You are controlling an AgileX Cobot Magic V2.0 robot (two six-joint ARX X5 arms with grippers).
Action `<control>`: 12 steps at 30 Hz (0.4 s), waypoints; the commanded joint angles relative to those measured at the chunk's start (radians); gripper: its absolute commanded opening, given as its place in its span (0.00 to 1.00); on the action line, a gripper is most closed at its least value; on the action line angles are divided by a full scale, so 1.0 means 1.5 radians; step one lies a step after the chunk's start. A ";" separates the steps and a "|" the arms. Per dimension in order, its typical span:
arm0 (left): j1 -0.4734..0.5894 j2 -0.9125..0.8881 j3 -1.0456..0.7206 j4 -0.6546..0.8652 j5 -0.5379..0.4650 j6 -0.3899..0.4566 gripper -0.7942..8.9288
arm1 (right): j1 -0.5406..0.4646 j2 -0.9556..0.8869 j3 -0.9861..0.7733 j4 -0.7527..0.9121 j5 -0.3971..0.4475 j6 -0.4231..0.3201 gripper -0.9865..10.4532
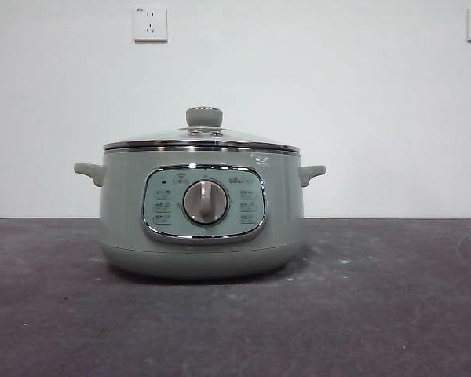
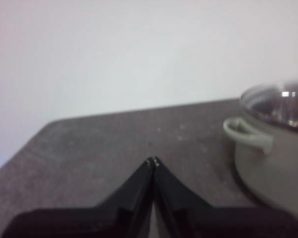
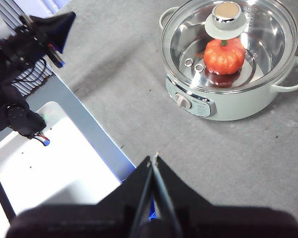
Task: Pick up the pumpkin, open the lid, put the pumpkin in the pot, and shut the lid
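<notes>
1. From the front camera I see the pot [image 1: 202, 212] standing on the dark grey table [image 1: 392, 306]. It is sage green, with a small handle on each side and a chrome-framed panel with a round silver dial [image 1: 205, 202] facing me.
2. The lid [image 1: 202, 140] sits closed on the pot. It is clear glass with a shiny steel rim, and its green knob [image 1: 204, 116] has a chrome top.
3. From the right wrist camera, which looks down from high above, I see the pumpkin [image 3: 224, 56] through the glass. It lies inside the pot on the steel bottom, partly under the knob. It is small, glossy, orange and ribbed, with a short green stem.
4. The right gripper [image 3: 153, 159] is well apart from the pot, above the table near its edge. Its two black jaws are pressed together and hold nothing.
5. The left gripper [image 2: 152, 161] is well above the table, beside the pot and not touching it. Its jaws also meet at the tips and are empty.
6. In the left wrist camera one side handle [image 2: 248, 135] of the pot is near, and a bit of orange shows through the lid.
7. On the white wall behind the pot I see a socket [image 1: 150, 23].
</notes>
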 commanded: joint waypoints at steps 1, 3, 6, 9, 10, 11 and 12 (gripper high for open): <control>0.002 -0.010 -0.020 -0.002 -0.002 -0.009 0.08 | 0.001 -0.005 -0.001 -0.011 0.002 0.006 0.09; 0.002 -0.017 -0.030 -0.018 -0.002 -0.009 0.08 | 0.001 -0.005 -0.001 -0.011 0.002 0.006 0.09; 0.002 -0.032 -0.035 -0.064 -0.002 -0.013 0.08 | 0.001 -0.005 -0.001 -0.011 0.002 0.006 0.09; 0.005 -0.032 -0.035 -0.104 -0.001 -0.021 0.08 | 0.001 -0.005 -0.001 -0.011 0.002 0.006 0.09; 0.007 -0.032 -0.035 -0.116 -0.001 -0.025 0.08 | 0.001 -0.005 -0.001 -0.011 0.001 0.006 0.09; 0.008 -0.032 -0.035 -0.124 -0.001 -0.025 0.08 | 0.001 -0.006 -0.001 -0.011 0.002 0.006 0.09; 0.008 -0.032 -0.035 -0.133 0.002 -0.027 0.08 | 0.001 -0.006 -0.001 -0.011 0.002 0.006 0.09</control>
